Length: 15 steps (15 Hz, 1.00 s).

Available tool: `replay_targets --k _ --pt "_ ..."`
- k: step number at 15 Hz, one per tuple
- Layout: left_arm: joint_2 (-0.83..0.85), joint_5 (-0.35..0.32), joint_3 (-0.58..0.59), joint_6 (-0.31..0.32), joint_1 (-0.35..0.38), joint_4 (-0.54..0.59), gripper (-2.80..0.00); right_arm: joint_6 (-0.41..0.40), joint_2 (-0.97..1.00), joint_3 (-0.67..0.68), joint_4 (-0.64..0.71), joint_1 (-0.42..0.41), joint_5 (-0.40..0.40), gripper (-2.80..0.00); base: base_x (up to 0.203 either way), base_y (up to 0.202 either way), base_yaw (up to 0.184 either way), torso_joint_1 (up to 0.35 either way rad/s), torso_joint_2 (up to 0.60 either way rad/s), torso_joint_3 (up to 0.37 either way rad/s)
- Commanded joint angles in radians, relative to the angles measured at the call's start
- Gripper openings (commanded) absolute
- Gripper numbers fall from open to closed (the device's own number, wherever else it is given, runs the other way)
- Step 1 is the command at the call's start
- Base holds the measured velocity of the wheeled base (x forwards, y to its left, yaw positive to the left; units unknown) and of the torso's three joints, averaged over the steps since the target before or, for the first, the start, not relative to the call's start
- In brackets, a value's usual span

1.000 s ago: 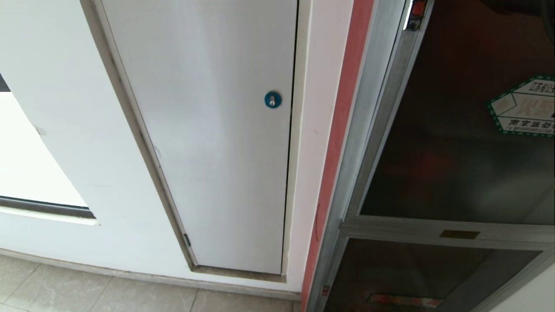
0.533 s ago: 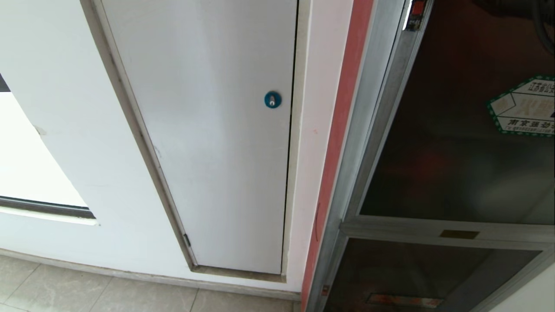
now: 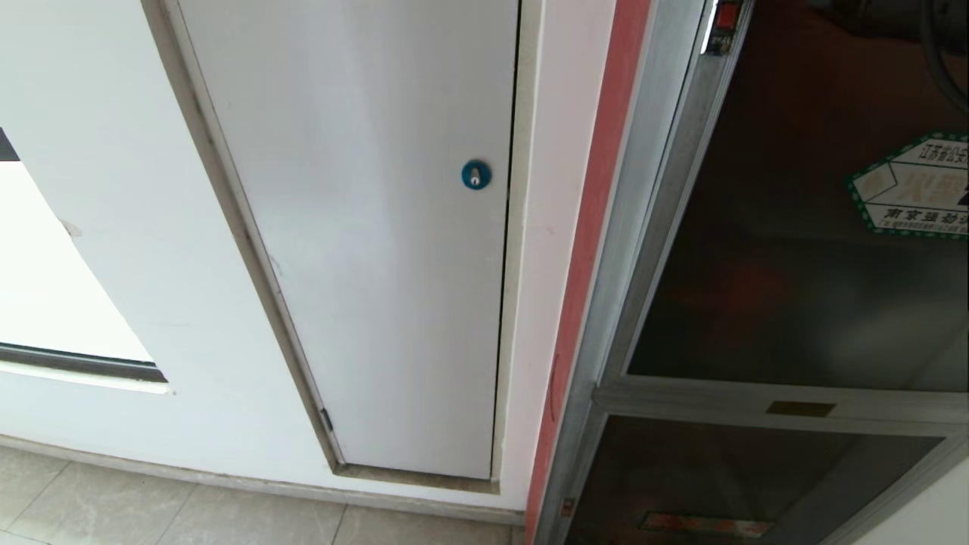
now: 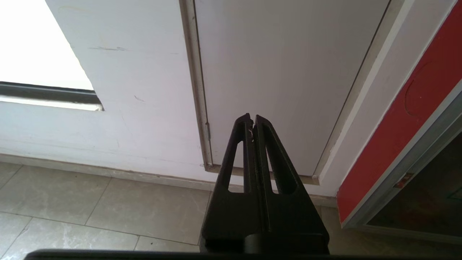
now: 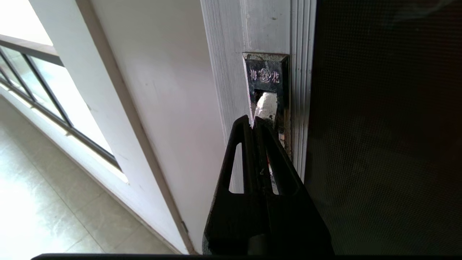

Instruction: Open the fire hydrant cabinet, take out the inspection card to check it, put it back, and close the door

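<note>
Door (image 3: 795, 250): dark tinted glass, silver frame, green-bordered hexagonal sticker (image 3: 912, 185). Right claw (image 5: 253, 121) clenched at recessed latch (image 5: 267, 94).

Gripper: right gripper (image 5: 253, 121), black, both fingers pressed together, nothing between them.
Gripper position: tips at the lower edge of the recessed latch (image 5: 267, 97), just in front of it; contact cannot be told.
Latch: dark metal plate set into the silver frame, embossed characters and a flower mark on its upper part, a pale rounded piece in the opening below.
Door: the door (image 5: 382, 126), dark tinted glass with a fine dotted texture, bounded by a ribbed silver frame (image 5: 231, 54).
Adjoining surface: white wall panel (image 5: 169, 94) beside the frame, with a grey trim strip.
Background: window (image 5: 39, 83) with dark bars; pale tiled floor (image 5: 47, 202).
</note>
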Motion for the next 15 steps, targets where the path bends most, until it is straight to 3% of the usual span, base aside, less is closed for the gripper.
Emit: replay_targets --k 1,15 --pt "0.001 0.0 0.001 0.0 0.0 0.0 -2.8 0.0 -0.004 0.005 0.003 0.0 0.001 -2.8 0.0 0.0 0.0 0.0 0.0 0.0" --pt "0.001 0.0 0.001 0.0 0.0 0.0 -2.8 0.003 0.002 0.022 -0.001 -0.009 0.001 -2.8 0.0 0.0 0.0 0.0 0.0 0.0"
